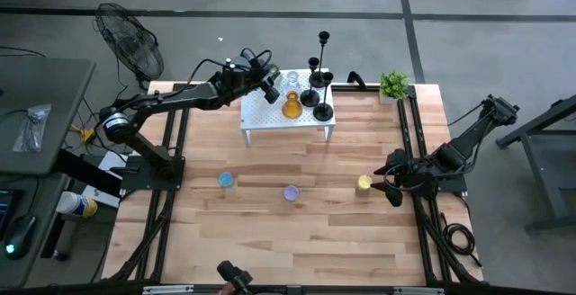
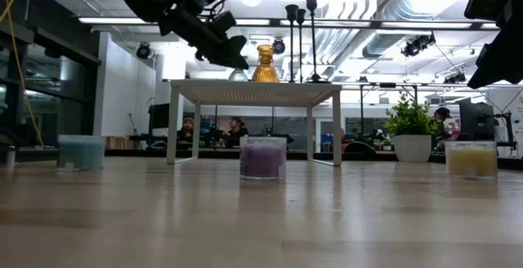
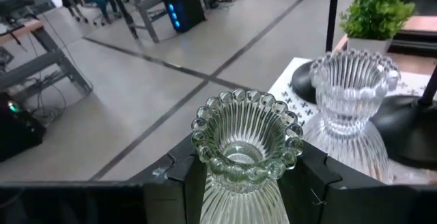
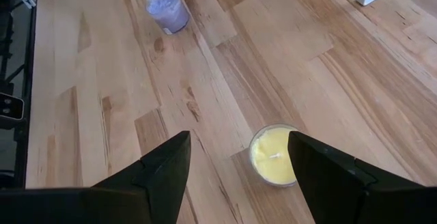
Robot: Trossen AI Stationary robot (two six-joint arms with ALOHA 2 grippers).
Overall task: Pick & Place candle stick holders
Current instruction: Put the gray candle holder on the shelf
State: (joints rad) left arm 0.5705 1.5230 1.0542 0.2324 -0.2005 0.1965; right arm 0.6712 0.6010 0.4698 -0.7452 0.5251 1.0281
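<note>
Landmark: small white perforated stand [image 1: 286, 117] at the far middle of the wooden tabletop [image 1: 288, 241].

Left hand [image 3: 247, 176] was seen clamped on a clear ribbed glass candle holder with beaded rim [image 3: 246, 142], held at the stand's left edge, not yet released. A second clear ribbed glass holder [image 3: 354, 87] was already on the stand just beside it, along with an amber glass holder [image 1: 292, 108] and three slim black metal candlesticks [image 1: 317, 79] at the stand's right end.

Right hand [image 4: 239, 159] was seen with fingers apart, gripping nothing, hovering over a yellow candle in a small glass jar [image 4: 274, 157], well to the front right of the stand.

Progress, as judged: stand mostly loaded. Blue jar [image 1: 226, 180], purple jar [image 1: 291, 192] and the yellow one were left on the tabletop in front of the stand.

No brands, labels or legible writing were found.
</note>
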